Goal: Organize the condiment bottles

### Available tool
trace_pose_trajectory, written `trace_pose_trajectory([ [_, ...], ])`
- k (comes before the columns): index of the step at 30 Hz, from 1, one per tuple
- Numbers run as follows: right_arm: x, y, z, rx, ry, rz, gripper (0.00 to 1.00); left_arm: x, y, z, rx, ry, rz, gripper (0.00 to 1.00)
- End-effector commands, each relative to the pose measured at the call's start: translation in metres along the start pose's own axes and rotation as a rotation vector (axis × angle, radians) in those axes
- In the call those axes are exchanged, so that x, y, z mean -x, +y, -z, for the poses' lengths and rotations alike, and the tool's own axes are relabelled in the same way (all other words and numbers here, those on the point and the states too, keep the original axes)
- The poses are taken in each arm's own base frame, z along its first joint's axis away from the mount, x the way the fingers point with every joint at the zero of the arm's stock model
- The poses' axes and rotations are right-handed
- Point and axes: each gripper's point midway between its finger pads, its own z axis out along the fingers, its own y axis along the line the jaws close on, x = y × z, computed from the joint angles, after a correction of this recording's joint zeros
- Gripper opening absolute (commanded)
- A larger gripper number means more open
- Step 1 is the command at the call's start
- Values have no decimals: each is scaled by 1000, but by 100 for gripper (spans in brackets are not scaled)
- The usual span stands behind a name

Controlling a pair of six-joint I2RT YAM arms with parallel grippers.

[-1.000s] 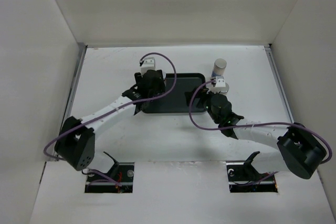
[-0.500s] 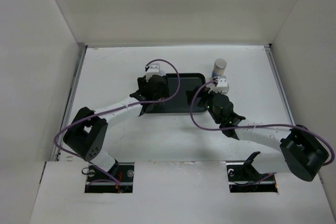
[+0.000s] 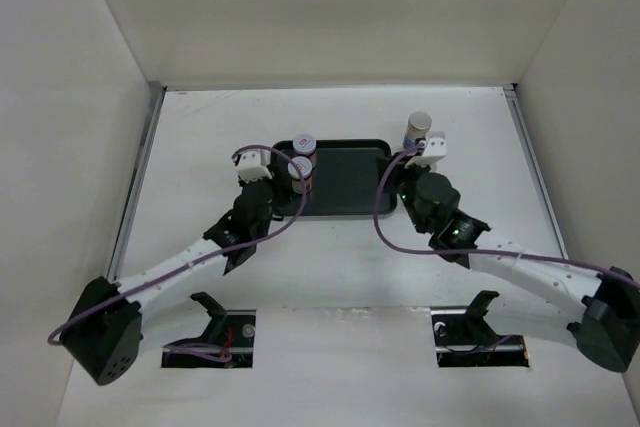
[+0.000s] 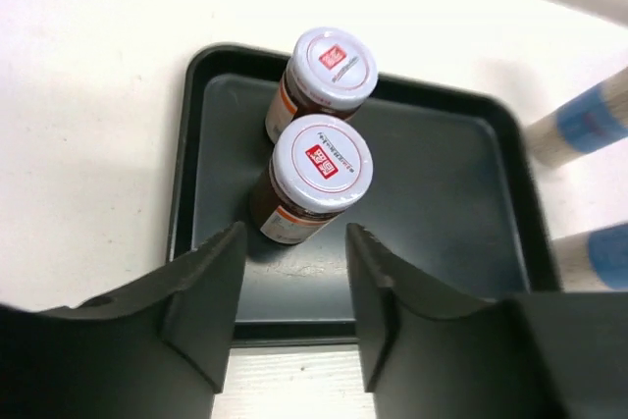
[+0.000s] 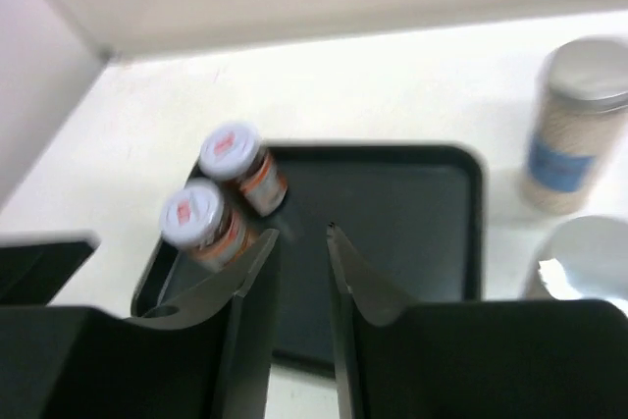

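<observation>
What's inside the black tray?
Two brown jars with white lids stand close together at the left end of the tray; the rest looks bare. Whatever lies under the jars is covered. The two tall bottles stand outside it.

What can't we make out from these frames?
- Nearer tall bottle: top view, hidden under the right arm; right wrist view, body behind the fingers.
- Both tall bottles: left wrist view, caps cut off at the right edge.
- Jar lid print: blurred in right wrist view, too small in top view.
</observation>
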Motion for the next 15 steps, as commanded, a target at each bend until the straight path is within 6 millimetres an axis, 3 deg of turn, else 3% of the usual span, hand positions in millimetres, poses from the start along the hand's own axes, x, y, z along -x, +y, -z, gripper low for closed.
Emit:
trace_pose_trajectory([
  [1,43,-48,12,-220,-50,38,35,21,4,15,-46,-131,154,35],
  [2,45,-64,15,-276,-46,44,44,18,10,19,-47,-136,176,29],
  [4,46,-96,22,-386,-41,49,83,11,22,26,-46,-151,224,22],
  [5,45,-107,23,-418,-31,58,95,10,26,28,-48,-163,247,21],
  [6,43,-119,23,-457,-10,72,100,8,32,29,-44,-169,257,21],
  [9,28,-141,14,-511,89,112,100,6,43,26,-30,-188,259,21],
  [15,-9,-148,-13,-505,264,114,100,-2,48,29,-63,-195,310,23],
])
